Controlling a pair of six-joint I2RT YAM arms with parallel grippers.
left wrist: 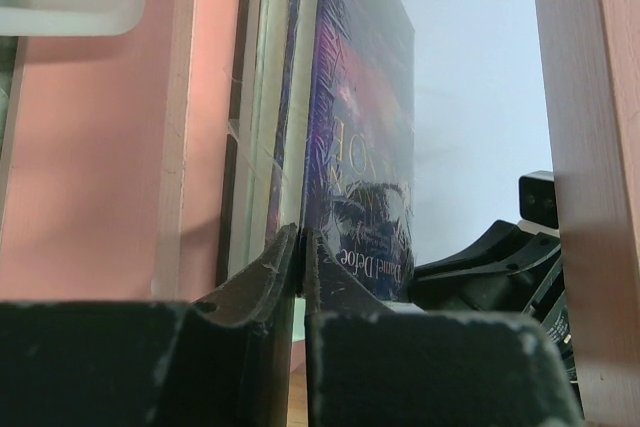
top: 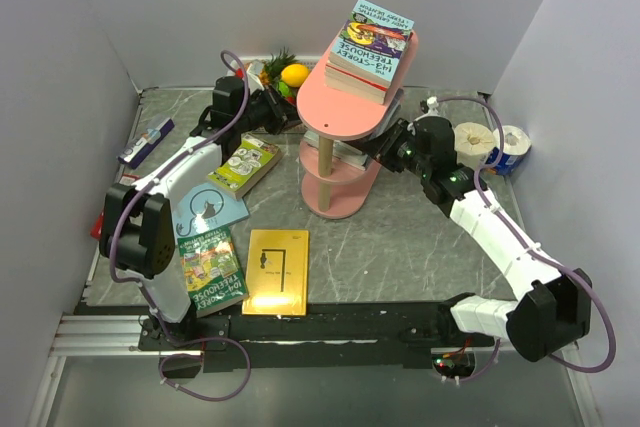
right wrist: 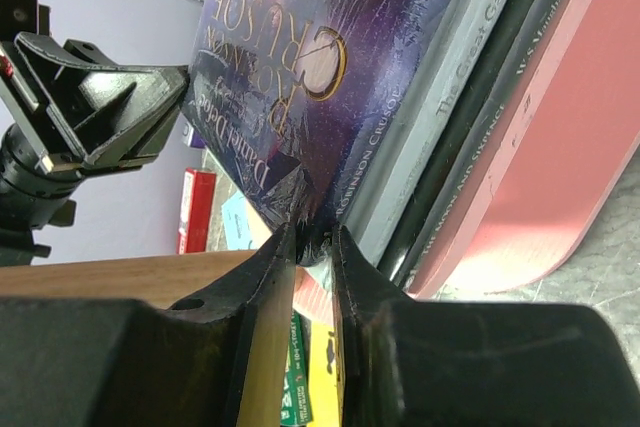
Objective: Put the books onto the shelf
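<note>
The pink shelf (top: 350,112) stands mid-table with a stack of books (top: 373,47) on its top tier. A second stack lies on the middle tier, with a dark purple galaxy book (right wrist: 300,57) uppermost over a grey one (right wrist: 470,57). My right gripper (right wrist: 312,237) is shut on the near corner of that purple book (left wrist: 365,117). My left gripper (left wrist: 298,245) is shut, its tips against the opposite edge of the same stack. In the top view the left gripper (top: 290,115) and right gripper (top: 378,147) meet the middle tier from opposite sides, partly hidden under the top tier.
On the table lie a green book (top: 212,272), a yellow one (top: 277,271), a light-blue one (top: 205,215) and another (top: 245,163). A white fruit basket (top: 285,74) stands at the back, a blue-white carton (top: 147,142) at the left and paper rolls (top: 495,142) at the right.
</note>
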